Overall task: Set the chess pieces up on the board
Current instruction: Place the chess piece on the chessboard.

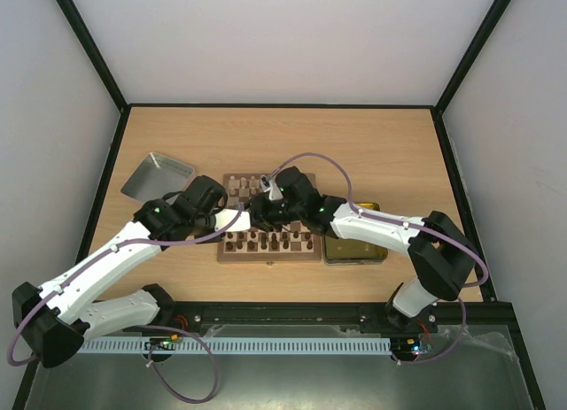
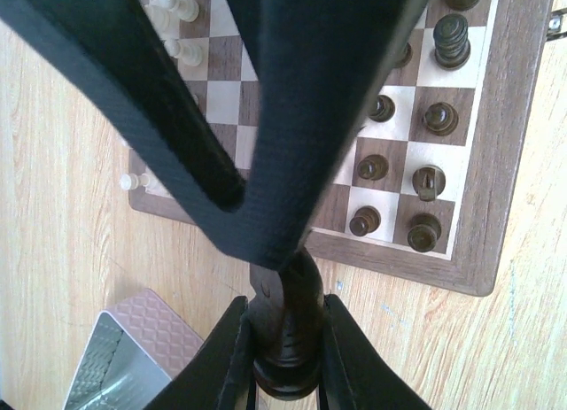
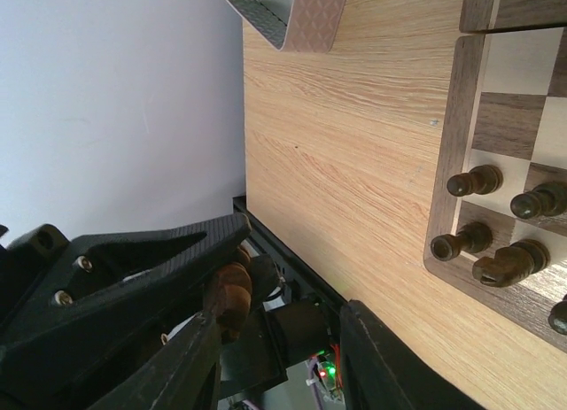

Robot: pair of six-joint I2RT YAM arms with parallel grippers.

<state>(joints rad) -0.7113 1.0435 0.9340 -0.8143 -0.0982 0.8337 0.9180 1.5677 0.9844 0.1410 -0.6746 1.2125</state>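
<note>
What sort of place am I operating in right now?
Most likely a lab robot cell rather than a home: plain white walls held in a black frame, a bare wooden tabletop, and a mounting rail along its near edge.

Lt/dk brown checked board [image 2: 500,144], dk pieces [image 2: 440,118]

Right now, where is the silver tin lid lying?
In the top view the silver tin lid lies on the table left of the board, beside its far left corner.
</note>
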